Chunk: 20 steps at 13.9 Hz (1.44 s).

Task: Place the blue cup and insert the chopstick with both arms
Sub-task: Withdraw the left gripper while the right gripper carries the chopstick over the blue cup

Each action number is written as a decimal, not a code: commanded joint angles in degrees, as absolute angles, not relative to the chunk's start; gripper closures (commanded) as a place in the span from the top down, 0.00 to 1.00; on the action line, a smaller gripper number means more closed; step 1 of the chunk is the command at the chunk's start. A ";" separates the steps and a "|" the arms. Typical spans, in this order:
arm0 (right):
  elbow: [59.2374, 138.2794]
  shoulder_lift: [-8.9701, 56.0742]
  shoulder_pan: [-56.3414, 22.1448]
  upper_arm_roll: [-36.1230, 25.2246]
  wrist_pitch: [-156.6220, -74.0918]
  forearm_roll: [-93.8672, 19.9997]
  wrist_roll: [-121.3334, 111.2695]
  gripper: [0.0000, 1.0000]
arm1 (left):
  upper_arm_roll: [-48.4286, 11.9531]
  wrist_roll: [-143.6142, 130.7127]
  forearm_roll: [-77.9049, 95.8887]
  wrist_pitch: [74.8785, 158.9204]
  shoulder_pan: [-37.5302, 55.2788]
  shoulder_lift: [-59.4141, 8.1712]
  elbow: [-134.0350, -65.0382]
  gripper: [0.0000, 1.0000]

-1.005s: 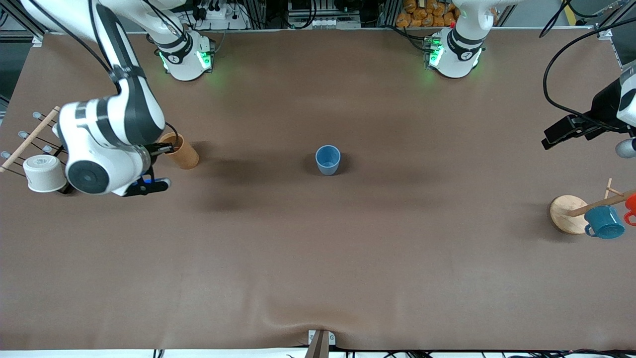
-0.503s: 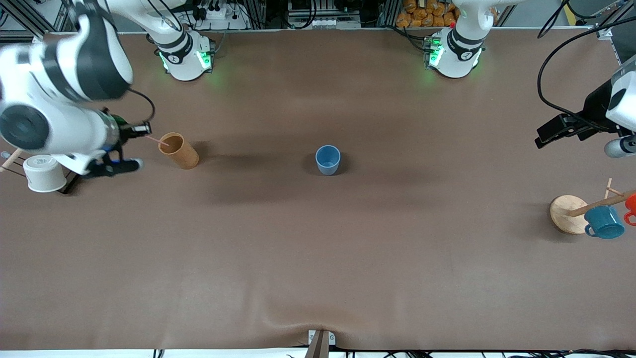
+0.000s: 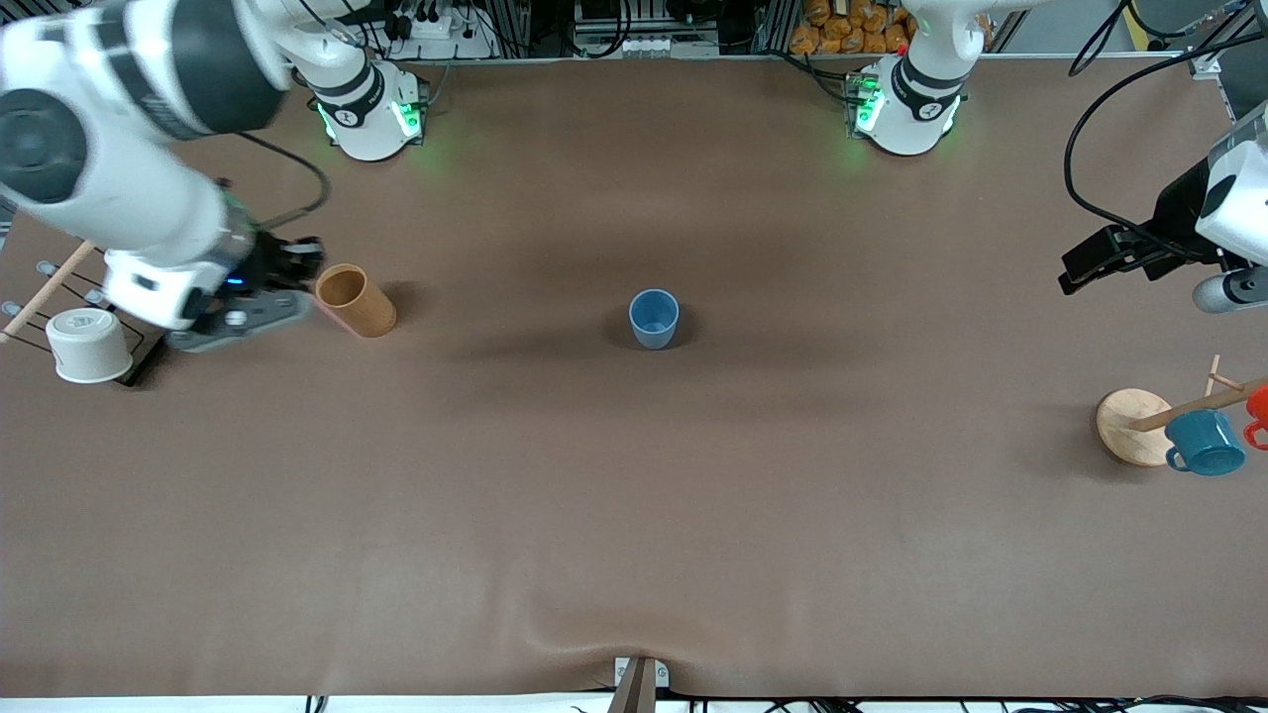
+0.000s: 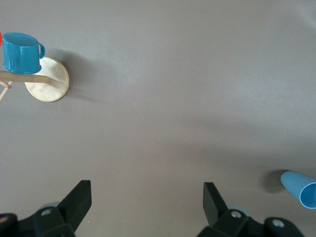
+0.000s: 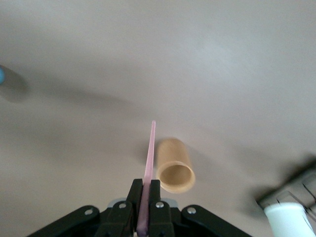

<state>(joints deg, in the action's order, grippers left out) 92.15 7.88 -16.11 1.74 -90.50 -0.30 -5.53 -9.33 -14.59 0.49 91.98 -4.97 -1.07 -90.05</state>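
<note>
The blue cup (image 3: pixel 654 318) stands upright in the middle of the table; it also shows in the left wrist view (image 4: pixel 301 188). My right gripper (image 3: pixel 302 255) is in the air beside the tan cylinder holder (image 3: pixel 357 299), toward the right arm's end of the table. In the right wrist view this gripper (image 5: pixel 144 197) is shut on the thin pink chopstick (image 5: pixel 148 163), which points out past the tan holder (image 5: pixel 175 172). My left gripper (image 3: pixel 1090 265) hovers at the left arm's end of the table; the left wrist view shows it (image 4: pixel 146 197) open and empty over bare table.
A white cup (image 3: pixel 87 343) sits at a rack with a wooden rod (image 3: pixel 50 287) beside the right arm. A round wooden stand (image 3: pixel 1129 426) holds a teal mug (image 3: pixel 1204 443) and a red one (image 3: pixel 1258 406) at the left arm's end.
My right gripper has drawn the chopstick up out of the tan holder and now holds it beside the holder. The left gripper has shifted slightly. The blue cup has not moved.
</note>
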 commanded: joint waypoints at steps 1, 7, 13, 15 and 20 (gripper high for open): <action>91.23 10.80 -20.64 1.41 -93.94 -3.60 -6.15 0.00 | -9.14 -13.36 1.58 91.85 -5.18 -0.18 -90.26 1.00; 84.30 17.83 -35.93 1.41 -98.70 -3.25 -0.89 0.00 | -9.14 -13.18 1.67 91.85 -5.36 -0.09 -90.26 1.00; 80.16 20.82 -41.21 1.41 -99.83 -3.16 4.55 0.00 | -9.14 -13.01 1.67 92.02 -5.45 -0.35 -90.26 1.00; 79.45 22.32 -43.49 1.41 -103.08 -3.16 8.24 0.00 | -9.05 -13.01 1.58 92.11 -5.45 -0.44 -90.26 1.00; 78.57 24.52 -46.76 1.41 -104.50 -3.25 14.23 0.00 | -9.14 -13.09 1.58 92.28 -5.28 -0.79 -90.35 1.00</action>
